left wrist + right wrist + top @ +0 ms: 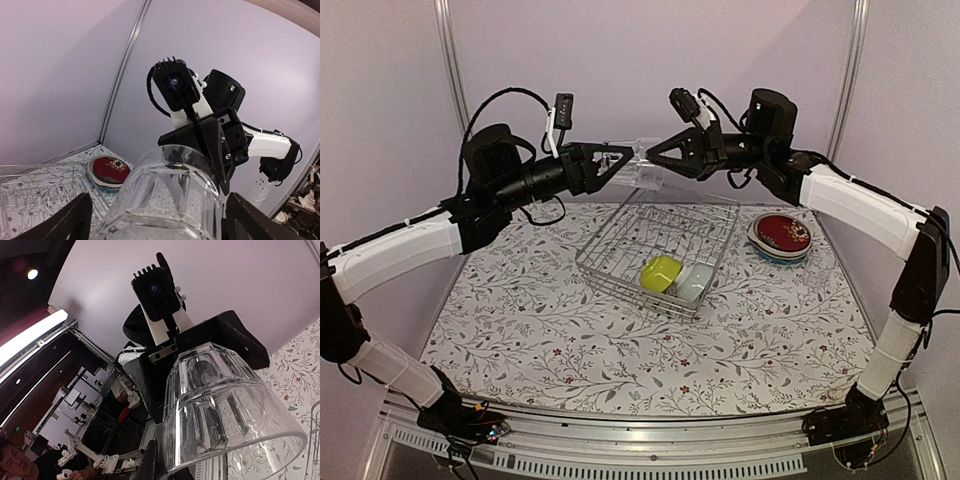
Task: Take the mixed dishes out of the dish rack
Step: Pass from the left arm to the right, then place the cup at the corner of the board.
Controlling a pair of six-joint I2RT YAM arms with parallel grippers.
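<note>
1. Top external, far left: left arm lifted over the flowered table [520, 320], with the left gripper [620, 163] high in the air and pointing toward the other arm.
2. Fingers [70, 222] of that gripper spread almost fully open and set on both sides of one end of the clear glass, letting go of it.
3. Glass lying level in mid-air between the two grippers, straight above the far part of the dish rack [605, 235] and well clear of its wires.
4. Below, inside the rack at its near right end: a yellow-green bowl [660, 272] and a pale bowl [694, 283], side by side and touching.
5. Right of the glass: right gripper [658, 158] facing the left one, its fingers nearly shut, pinching the glass wall at the wide rim end.
6. From the right wrist, only one of its fingers [150, 460] in view, just beside the rim; cannot tell whether pressed onto the glass or slightly apart from it.
7. Far right, on the table just beside the rack: a stack of plates [782, 236] with the dark red one on top, under the right forearm.
</note>
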